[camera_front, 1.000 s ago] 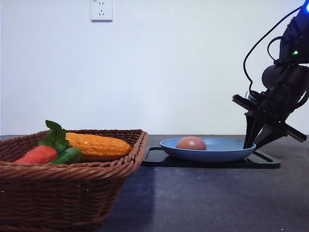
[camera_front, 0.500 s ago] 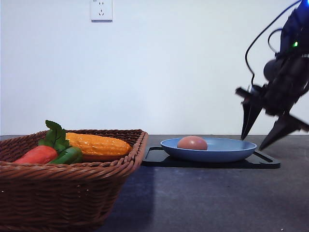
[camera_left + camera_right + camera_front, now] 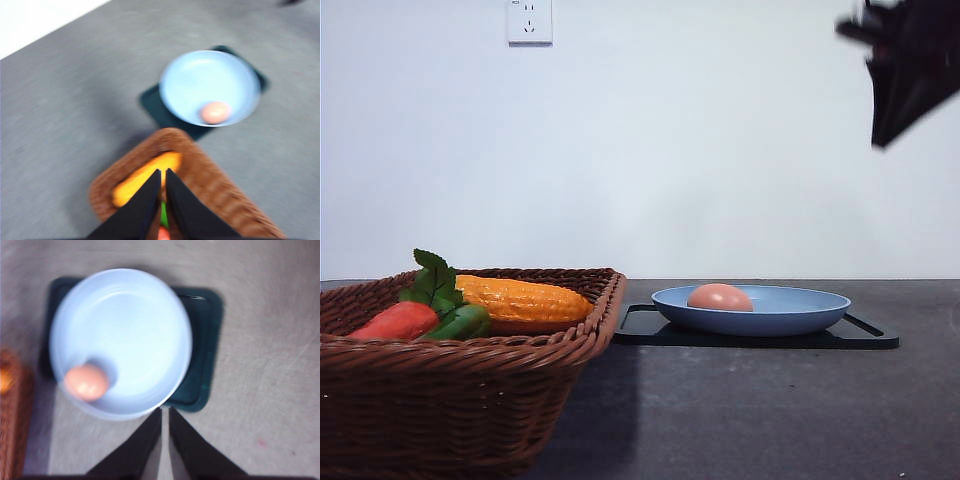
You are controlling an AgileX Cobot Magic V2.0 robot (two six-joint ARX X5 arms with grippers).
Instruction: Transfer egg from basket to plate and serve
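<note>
Left end effector (image 3: 162, 186) is hanging nearly closed and empty above the basket (image 3: 470, 400), which is holding a corn cob (image 3: 520, 298) and carrot (image 3: 398, 320). Right end effector (image 3: 165, 425), fingers together and empty, is hovering over the plate (image 3: 790, 310), which is cradling the egg (image 3: 719, 297) on a black tray (image 3: 760, 338), dark counter (image 3: 770, 420) beneath.

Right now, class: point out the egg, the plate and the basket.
egg (image 3: 719, 297), front view, middle of its shell.
plate (image 3: 800, 312), front view, outer wall.
basket (image 3: 450, 400), front view, woven front side.
</note>
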